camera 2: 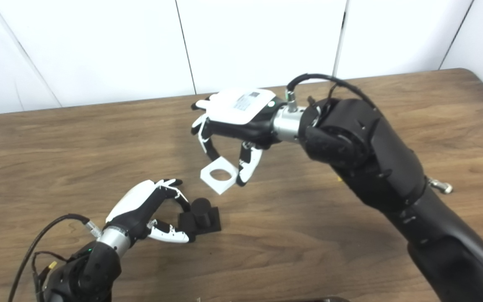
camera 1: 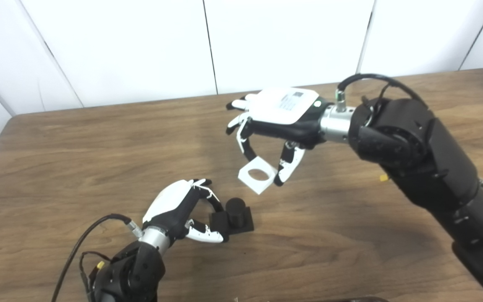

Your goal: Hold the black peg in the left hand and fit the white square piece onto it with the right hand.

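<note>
Left hand (camera 1: pixel 178 207) gripping black peg (camera 1: pixel 234 214) on table (camera 1: pixel 78 159); right hand (camera 1: pixel 275 121) pinching white square piece (camera 1: pixel 258 175) just above, apart.

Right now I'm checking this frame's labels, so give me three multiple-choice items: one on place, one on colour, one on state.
1. Where is the black peg on its square black base?
A. on the brown wooden table, at the left hand
B. lifted by the right hand
C. off the table

2. What colour is the flat square piece with a round hole?
A. black
B. white
C. yellow

3. What is the right hand doing?
A. resting open
B. holding the square piece above the table
C. pressing it onto the peg

Answers: 1 A, the base sits on the wood between the left hand's fingers. 2 B, plainly white. 3 B, the piece hangs apart from the peg.
</note>
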`<state>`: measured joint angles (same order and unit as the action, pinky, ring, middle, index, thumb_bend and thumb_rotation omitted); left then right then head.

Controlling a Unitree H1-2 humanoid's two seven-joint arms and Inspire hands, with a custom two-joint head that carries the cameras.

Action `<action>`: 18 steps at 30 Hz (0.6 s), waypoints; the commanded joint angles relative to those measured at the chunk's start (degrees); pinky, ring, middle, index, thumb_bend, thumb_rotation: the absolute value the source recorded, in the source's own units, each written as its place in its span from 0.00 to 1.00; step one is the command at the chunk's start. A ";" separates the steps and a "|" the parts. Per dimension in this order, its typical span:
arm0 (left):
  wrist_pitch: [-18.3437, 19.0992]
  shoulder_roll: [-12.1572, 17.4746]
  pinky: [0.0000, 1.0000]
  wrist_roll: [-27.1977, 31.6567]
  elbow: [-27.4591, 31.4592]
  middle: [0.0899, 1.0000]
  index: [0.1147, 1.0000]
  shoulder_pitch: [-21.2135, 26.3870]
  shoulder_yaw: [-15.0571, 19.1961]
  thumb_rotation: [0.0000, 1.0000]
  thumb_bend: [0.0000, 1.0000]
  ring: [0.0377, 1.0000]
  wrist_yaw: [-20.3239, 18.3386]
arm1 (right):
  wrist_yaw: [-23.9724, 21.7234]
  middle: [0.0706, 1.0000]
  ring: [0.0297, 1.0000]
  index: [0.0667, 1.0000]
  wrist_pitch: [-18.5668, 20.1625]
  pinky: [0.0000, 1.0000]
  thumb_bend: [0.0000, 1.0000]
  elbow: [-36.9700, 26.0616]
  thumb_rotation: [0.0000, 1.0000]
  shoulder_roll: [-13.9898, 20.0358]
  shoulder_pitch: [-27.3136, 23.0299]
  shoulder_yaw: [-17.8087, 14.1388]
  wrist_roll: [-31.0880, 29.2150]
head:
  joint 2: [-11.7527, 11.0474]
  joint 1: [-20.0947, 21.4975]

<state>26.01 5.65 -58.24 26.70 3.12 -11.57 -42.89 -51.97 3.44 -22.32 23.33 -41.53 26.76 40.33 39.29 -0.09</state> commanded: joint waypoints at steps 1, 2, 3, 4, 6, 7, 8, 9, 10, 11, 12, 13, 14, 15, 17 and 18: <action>0.83 0.11 1.00 -0.10 0.07 0.95 0.43 -0.15 -0.43 0.08 0.50 1.00 -1.71 | 0.54 0.85 1.00 0.45 -0.12 1.00 0.53 -1.09 0.14 -1.06 -2.04 -0.26 0.72 | 0.06 -0.04; 0.83 0.08 1.00 0.06 0.06 0.95 0.42 -0.18 -0.39 0.08 0.50 1.00 -1.56 | 0.55 0.85 1.00 0.45 -0.11 1.00 0.53 -1.05 0.14 -1.24 -1.97 -0.18 0.78 | 0.06 -0.04; 0.83 -0.02 1.00 0.17 0.07 0.95 0.42 -0.22 -0.31 0.08 0.50 1.00 -1.47 | 0.70 0.85 1.00 0.45 -0.26 1.00 0.53 -0.92 0.14 -1.45 -1.88 -0.09 0.84 | -0.03 -0.32; 0.84 -0.05 1.00 0.13 0.08 0.95 0.42 -0.20 -0.33 0.08 0.50 1.00 -1.58 | 0.82 0.85 1.00 0.45 -0.38 1.00 0.53 -0.79 0.14 -1.79 -1.73 0.11 1.11 | 0.13 -0.42; 0.85 -0.17 1.00 0.10 0.17 0.95 0.42 -0.19 -0.25 0.08 0.50 1.00 -1.81 | 0.97 0.85 1.00 0.45 -0.57 1.00 0.53 -0.53 0.14 -2.43 -1.47 0.48 1.50 | 0.15 -0.56; 0.86 -0.33 1.00 0.12 0.28 0.95 0.42 -0.24 -0.08 0.08 0.50 1.00 -1.93 | 1.30 0.84 0.99 0.45 -0.93 1.00 0.53 -0.30 0.14 -2.78 -1.26 0.70 1.62 | 0.43 -0.55; 0.86 -0.43 1.00 0.13 0.36 0.95 0.42 -0.26 0.04 0.08 0.50 1.00 -1.98 | 1.64 0.84 0.99 0.45 -1.31 1.00 0.53 -0.06 0.14 -3.02 -1.08 0.86 1.69 | 0.37 -0.59; 0.86 -0.42 1.00 0.22 0.37 0.95 0.42 -0.25 0.04 0.08 0.50 1.00 -1.83 | 1.98 0.84 0.99 0.45 -1.67 1.00 0.53 0.26 0.14 -3.22 -0.85 1.00 1.71 | 0.37 -0.59; 0.86 -0.47 1.00 0.04 0.41 0.95 0.42 -0.19 0.11 0.08 0.50 1.00 -2.03 | 2.31 0.84 0.99 0.45 -1.98 1.00 0.53 0.59 0.14 -3.42 -0.60 1.07 1.68 | 0.42 -0.56; 0.86 -0.47 1.00 0.00 0.39 0.95 0.42 -0.15 0.17 0.08 0.50 1.00 -2.13 | 2.52 0.84 0.99 0.45 -2.16 1.00 0.53 0.84 0.14 -3.60 -0.40 1.11 1.69 | 0.63 -0.48; 0.87 -0.54 1.00 -0.13 0.41 0.95 0.42 -0.09 0.23 0.08 0.50 1.00 -2.34 | 2.64 0.84 0.99 0.45 -2.31 1.00 0.53 1.03 0.14 -3.79 -0.17 1.15 1.72 | 0.63 -0.48; 0.87 -0.51 1.00 -0.10 0.39 0.95 0.42 -0.03 0.21 0.08 0.50 1.00 -2.42 | 2.67 0.84 0.99 0.45 -2.42 1.00 0.53 1.19 0.14 -3.99 0.03 1.21 1.84 | 0.59 -0.37; 0.86 -0.48 1.00 -0.05 0.37 0.95 0.42 0.01 0.18 0.08 0.50 1.00 -2.42 | 2.65 0.84 0.99 0.45 -2.51 1.00 0.53 1.29 0.14 -4.12 0.17 1.22 1.93 | 0.59 -0.37; 0.86 -0.44 1.00 -0.03 0.38 0.95 0.43 0.08 0.12 0.08 0.50 1.00 -2.46 | 2.61 0.84 0.99 0.45 -2.62 1.00 0.53 1.41 0.14 -4.27 0.29 1.24 2.01 | 0.72 -0.49; 0.85 -0.48 1.00 -0.03 0.41 0.95 0.43 0.13 0.11 0.08 0.50 1.00 -2.57 | 2.34 0.84 0.99 0.45 -2.52 1.00 0.53 1.53 0.14 -4.61 0.56 1.32 2.16 | 0.72 -0.49; 0.86 -0.57 1.00 -0.10 0.42 0.95 0.43 0.13 0.19 0.08 0.50 1.00 -2.66 | 2.25 0.85 1.00 0.45 -2.53 1.00 0.53 1.69 0.14 -4.75 0.65 1.43 2.22 | 0.69 -0.70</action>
<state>26.03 5.13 -58.35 26.78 3.15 -11.21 -43.39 -51.41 1.75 -20.13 19.16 -38.46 28.90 42.24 39.90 -0.70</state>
